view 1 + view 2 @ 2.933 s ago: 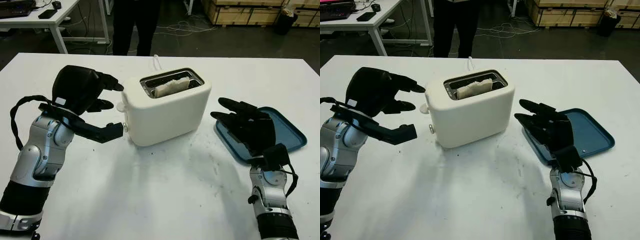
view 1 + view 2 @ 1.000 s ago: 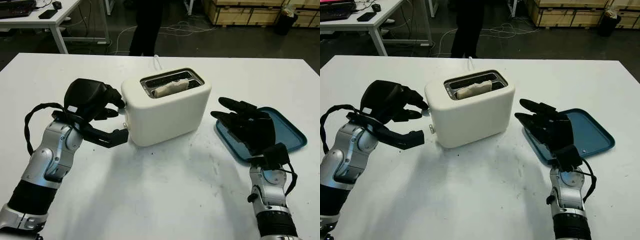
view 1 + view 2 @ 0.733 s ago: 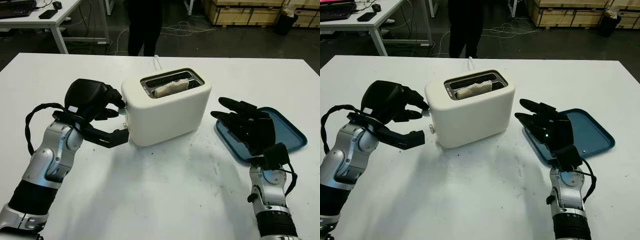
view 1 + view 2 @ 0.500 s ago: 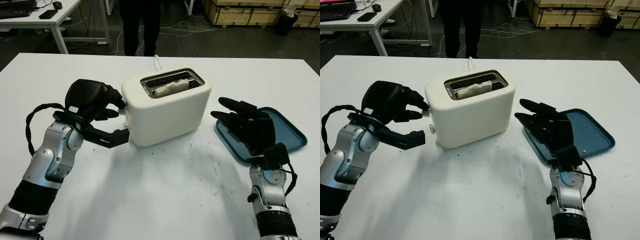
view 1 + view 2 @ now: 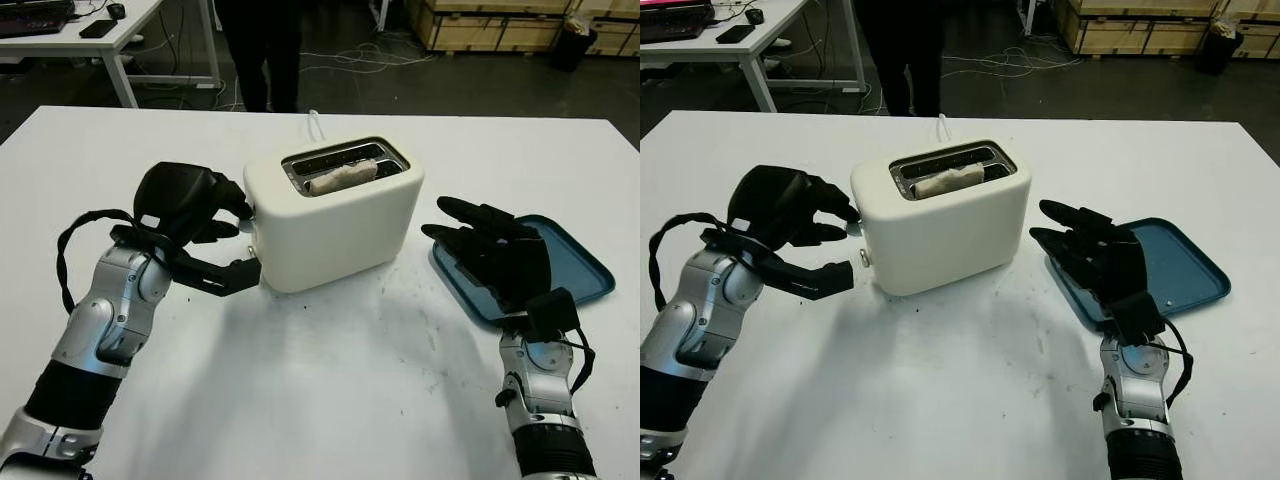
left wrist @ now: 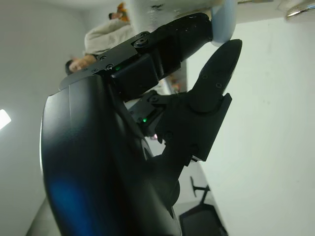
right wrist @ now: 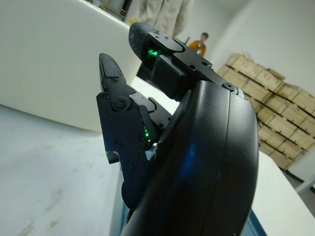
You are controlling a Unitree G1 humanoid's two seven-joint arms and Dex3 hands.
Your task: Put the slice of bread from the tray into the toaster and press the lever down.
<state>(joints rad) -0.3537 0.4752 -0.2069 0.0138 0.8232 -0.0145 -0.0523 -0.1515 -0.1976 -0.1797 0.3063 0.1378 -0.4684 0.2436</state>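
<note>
Setting: industrial workshop or robotics lab. Evidence: dark concrete floor strewn with cables (image 5: pixel 350 55); stacked wooden crates (image 5: pixel 490 20) (far right corner); white workbench (image 5: pixel 75 40) carrying electronics; large white test table (image 5: pixel 330 400).

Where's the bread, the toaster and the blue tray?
bread (image 5: pixel 343 177), left eye view, its top edge in the slot
toaster (image 5: pixel 340 235), left eye view, its white front side
tray (image 5: pixel 580 262), left eye view, its bare blue floor

Bright overhead light, soft shadows, sharp focus.
</note>
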